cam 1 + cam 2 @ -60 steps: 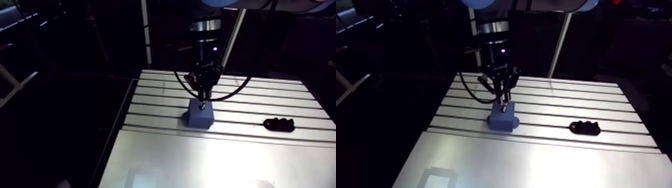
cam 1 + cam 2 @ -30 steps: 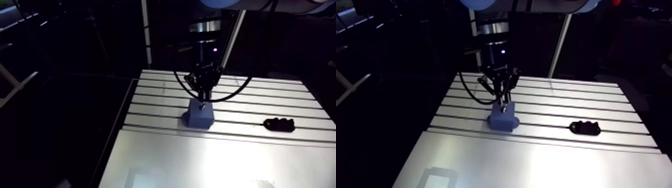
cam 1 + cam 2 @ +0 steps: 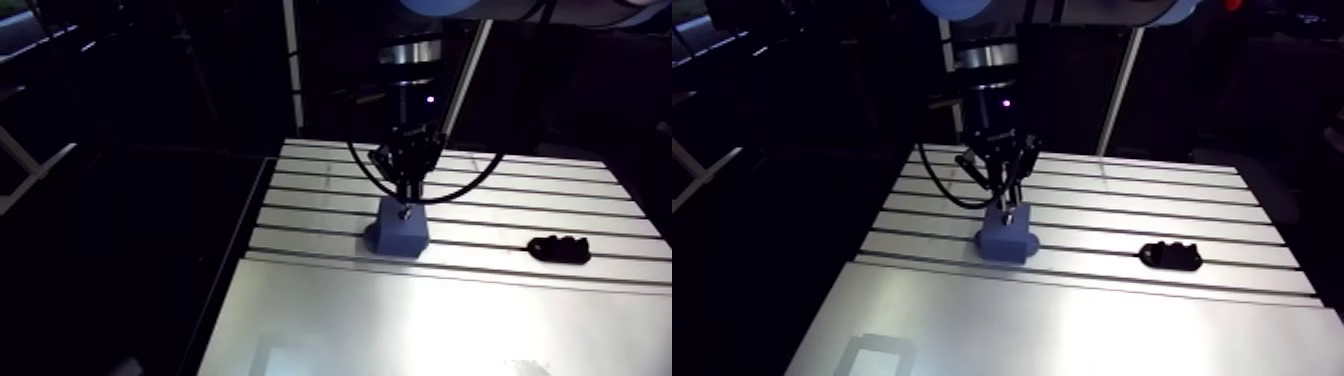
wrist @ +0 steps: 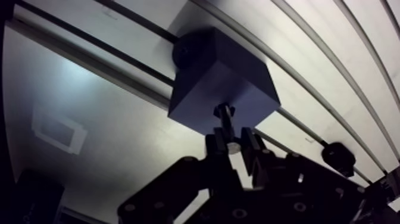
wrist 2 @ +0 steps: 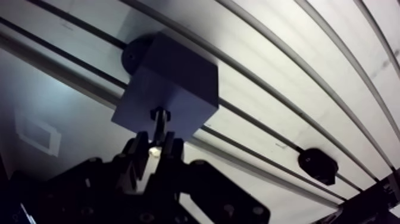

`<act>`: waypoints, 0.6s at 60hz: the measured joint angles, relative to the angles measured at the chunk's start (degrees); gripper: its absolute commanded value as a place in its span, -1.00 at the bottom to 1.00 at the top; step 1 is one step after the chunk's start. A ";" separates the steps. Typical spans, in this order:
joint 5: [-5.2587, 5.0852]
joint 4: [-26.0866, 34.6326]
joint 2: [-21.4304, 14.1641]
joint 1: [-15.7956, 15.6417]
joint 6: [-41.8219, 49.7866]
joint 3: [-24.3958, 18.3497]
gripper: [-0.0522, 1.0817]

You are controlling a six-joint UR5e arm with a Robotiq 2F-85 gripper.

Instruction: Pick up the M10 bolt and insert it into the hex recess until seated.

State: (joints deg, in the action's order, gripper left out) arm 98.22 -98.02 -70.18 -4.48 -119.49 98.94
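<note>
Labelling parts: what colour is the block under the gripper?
The block is blue, clearest in the arm view.

Wrist (image 3: 990, 85) descends vertically from the upper link, axis plumb to the table (image 3: 1192, 190). Gripper (image 4: 230, 142) points straight down over the slotted section, well in from every edge. Wrist view: both fingers (image 4: 218, 143) are close together, pads clamped on the shank of the bolt (image 4: 224, 116), which projects ahead of the tips. Finger linkage symmetrical, no visible tilt. Contact on the pad faces appears full, though shadow there limits confirmation.
</note>
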 measured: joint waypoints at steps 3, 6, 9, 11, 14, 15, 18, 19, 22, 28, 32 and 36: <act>0.00 -0.02 0.00 0.00 0.00 0.00 0.98; 0.00 -0.04 0.01 0.00 0.00 -0.03 0.98; 0.00 -0.05 0.01 0.00 0.00 -0.04 0.98; 0.00 -0.07 0.01 0.00 0.00 -0.05 0.98; 0.00 -0.08 0.01 0.00 0.00 -0.06 0.98; 0.00 -0.08 0.01 0.00 0.00 -0.07 0.98; 0.00 -0.09 0.01 0.00 0.00 -0.08 0.98; 0.00 -0.09 0.01 0.00 0.00 -0.08 0.98; 0.00 -0.10 0.01 0.00 0.00 -0.09 0.98; 0.00 -0.10 0.01 0.00 0.00 -0.09 0.98; 0.00 -0.10 0.01 0.00 0.00 -0.08 0.98; 0.00 -0.10 0.01 -0.02 0.00 -0.06 0.98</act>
State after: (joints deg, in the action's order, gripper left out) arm 98.22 -98.13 -70.17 -4.50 -119.49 98.88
